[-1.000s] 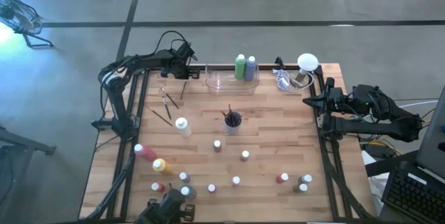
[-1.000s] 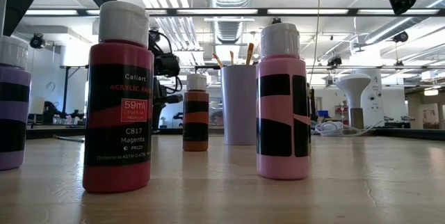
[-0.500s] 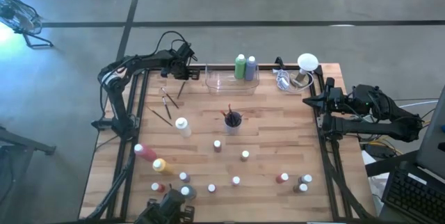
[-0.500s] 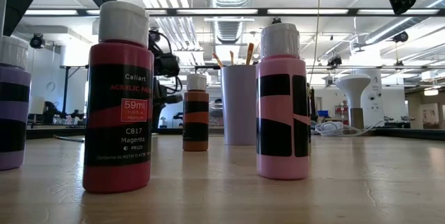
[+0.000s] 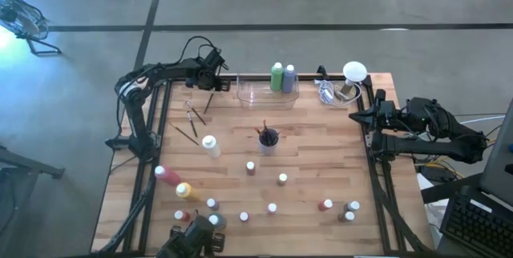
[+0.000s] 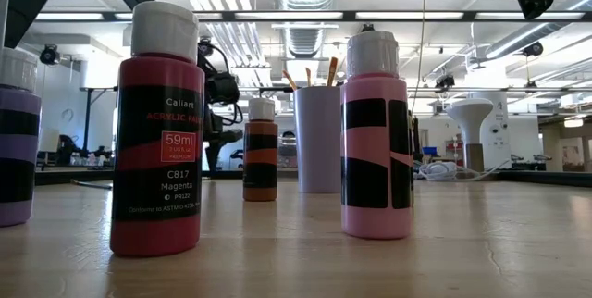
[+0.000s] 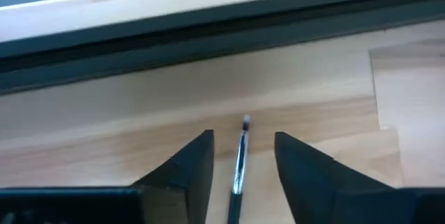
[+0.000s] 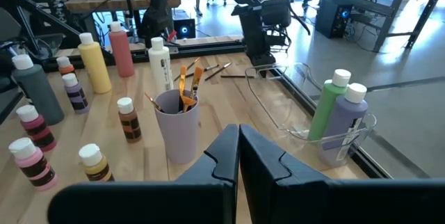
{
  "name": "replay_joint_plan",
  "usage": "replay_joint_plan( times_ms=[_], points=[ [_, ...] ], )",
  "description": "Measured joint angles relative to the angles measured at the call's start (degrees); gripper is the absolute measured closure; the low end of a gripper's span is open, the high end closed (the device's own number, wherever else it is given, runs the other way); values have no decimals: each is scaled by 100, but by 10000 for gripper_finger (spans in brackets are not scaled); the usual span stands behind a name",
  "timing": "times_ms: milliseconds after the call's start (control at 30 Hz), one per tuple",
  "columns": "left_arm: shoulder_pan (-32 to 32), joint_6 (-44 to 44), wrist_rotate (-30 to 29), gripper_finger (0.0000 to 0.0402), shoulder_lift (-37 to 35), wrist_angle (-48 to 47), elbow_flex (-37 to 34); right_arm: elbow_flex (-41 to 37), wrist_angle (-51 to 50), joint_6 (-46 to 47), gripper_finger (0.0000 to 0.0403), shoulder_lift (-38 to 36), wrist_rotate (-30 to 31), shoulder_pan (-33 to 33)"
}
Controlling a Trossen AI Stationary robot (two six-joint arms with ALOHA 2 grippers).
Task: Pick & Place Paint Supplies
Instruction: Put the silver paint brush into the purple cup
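the tabletop [image 5: 321,170] is a flat slab of pale wood planks with visible grain, bordered by a dark metal frame.

the clear tray [image 5: 260,95] sits at the far edge, near the middle. it is thin transparent plastic with a raised rim. a green bottle [image 5: 276,75] and a purple bottle [image 5: 288,77], both tall with white caps, stand at its right end.

the lilac cup [image 5: 268,140] stands near the tabletop centre. it is a smooth opaque cylinder with brushes standing in it, bristles up.

the remaining paint bottles are smooth plastic cylinders with white caps. a white bottle [image 5: 211,146] stands left of the cup. a pink bottle [image 5: 167,175] and a yellow bottle [image 5: 186,191] lie toward the near-left corner. small bottles are scattered along the near edge.

the left tool [image 7: 240,156] is at the far-left corner, low over the tabletop. its fingers stand partly apart, one on each side of a paintbrush [image 7: 238,160], and neither visibly presses it. the paintbrush is thin, with a shiny metal ferrule and a dark handle. other loose brushes [image 5: 191,118] lie nearer the left edge.

the right tool [image 8: 238,147] waits over the right edge, fingers pressed together, holding nothing.

probable faults:
- the brush is round and slim; closing off-centre would likely roll it aside.
- it lies flat on wood, so fingertips set too high would likely miss it, and set too low would likely scrape the surface.
- the frame rail runs just beside the brush; a sideways shift could strike it.
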Motion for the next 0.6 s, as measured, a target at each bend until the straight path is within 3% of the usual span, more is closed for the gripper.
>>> replay_joint_plan(
  times_ms=[367,600],
  points=[
    [39,-56,-37,231,285,221,42,2,0,-6,394,-2,0,0],
    [54,-40,-70,260,296,107,33,2,2,-1,394,0,0,0]
  ],
)
